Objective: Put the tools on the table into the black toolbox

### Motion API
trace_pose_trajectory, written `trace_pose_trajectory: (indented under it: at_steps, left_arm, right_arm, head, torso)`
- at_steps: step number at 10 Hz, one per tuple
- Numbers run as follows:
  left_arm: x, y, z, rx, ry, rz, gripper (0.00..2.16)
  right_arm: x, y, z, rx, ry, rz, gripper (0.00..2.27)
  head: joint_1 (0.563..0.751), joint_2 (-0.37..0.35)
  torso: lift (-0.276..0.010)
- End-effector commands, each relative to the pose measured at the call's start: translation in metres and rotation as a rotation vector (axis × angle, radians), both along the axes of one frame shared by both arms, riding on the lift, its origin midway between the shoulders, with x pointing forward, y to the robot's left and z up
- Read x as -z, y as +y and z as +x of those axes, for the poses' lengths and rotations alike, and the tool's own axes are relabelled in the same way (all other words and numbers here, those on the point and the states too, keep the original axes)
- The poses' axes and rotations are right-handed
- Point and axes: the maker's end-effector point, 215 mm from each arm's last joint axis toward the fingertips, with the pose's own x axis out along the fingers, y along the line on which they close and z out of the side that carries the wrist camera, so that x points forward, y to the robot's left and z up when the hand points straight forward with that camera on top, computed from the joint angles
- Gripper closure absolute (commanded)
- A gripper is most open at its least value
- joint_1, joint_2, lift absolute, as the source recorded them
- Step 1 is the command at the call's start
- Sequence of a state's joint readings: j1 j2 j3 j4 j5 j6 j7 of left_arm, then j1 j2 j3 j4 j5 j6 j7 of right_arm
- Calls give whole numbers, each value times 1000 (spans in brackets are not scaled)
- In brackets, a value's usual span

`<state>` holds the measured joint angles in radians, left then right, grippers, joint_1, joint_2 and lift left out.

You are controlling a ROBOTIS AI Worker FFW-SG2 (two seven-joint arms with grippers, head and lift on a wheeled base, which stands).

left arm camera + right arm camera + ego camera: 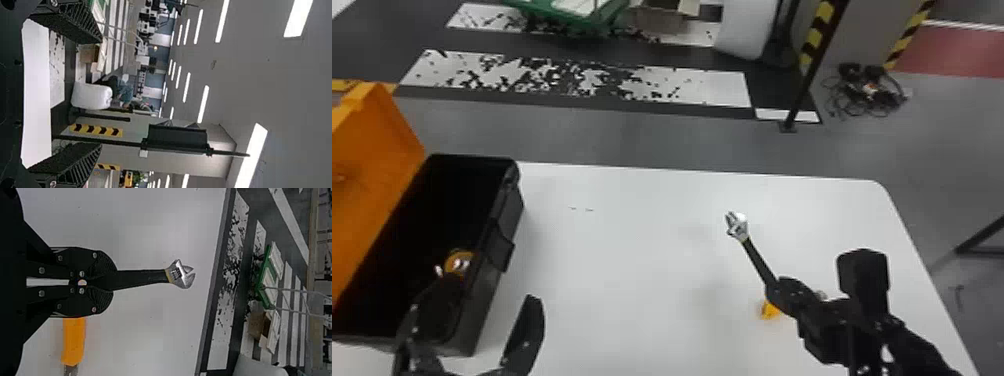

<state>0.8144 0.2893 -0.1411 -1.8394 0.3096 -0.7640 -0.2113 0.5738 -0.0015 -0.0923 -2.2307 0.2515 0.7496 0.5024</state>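
The right gripper (pixel 774 291) grasps an adjustable wrench (pixel 756 260) by its dark handle, head foremost, over the table (pixel 632 250), as seen in the head view. From those jaws the black toolbox (pixel 482 295) lies well off to the left, its orange lid (pixel 372 165) raised on the far side. The wrench's long axis runs forward and leans leftward from the grip, while the box's long side runs forward and leans to the right, so a turn on the way across would probably help it settle lengthwise. The left gripper (pixel 492 290), nearer the box by far, stands at its near end with fingers spread (an orange item (pixel 459 262) sits inside, just beyond one fingertip).

The left wrist view finds that gripper's fingers wide apart, nothing held, the table's white top behind them. Closer to the goal though it is, the load belongs to the other arm; the coming move most likely calls for a handover of the wrench from the right gripper to the left.

In the right wrist view, the fingers are clenched on the handle, the wrench projecting straight ahead of them, silver head well past the tips. An orange-handled tool (pixel 73 340) rests on the table just to the left of the jaws.
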Motion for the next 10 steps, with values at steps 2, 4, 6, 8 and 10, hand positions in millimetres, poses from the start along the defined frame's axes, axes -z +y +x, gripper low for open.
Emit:
trace_pose_trajectory:
  at_steps: [2, 4, 6, 8, 10]
  left_arm:
    - [11, -24, 15, 121, 72, -51, 60]
    - [33, -38, 27, 200, 170, -81, 63]
    - [41, -40, 38, 239, 239, -169, 70]
    - [74, -50, 37, 331, 425, -291, 70]
    - [78, -71, 34, 410, 504, -350, 70]
  right_arm:
    - [-24, 25, 7, -80, -116, 13, 2243]
    - [-36, 41, 5, -127, -171, 23, 2243]
    - [-45, 58, 3, -175, -200, 46, 2243]
    - [-54, 81, 1, -223, -228, 64, 2243]
    - [-60, 98, -5, -255, -237, 84, 2243]
  head:
    - [695, -62]
    - [695, -69]
    - [695, -61]
    - [695, -40]
    - [695, -12]
  torso:
    - [-39]
    - [-39]
    - [-39]
    - [-39]
    - [-39]
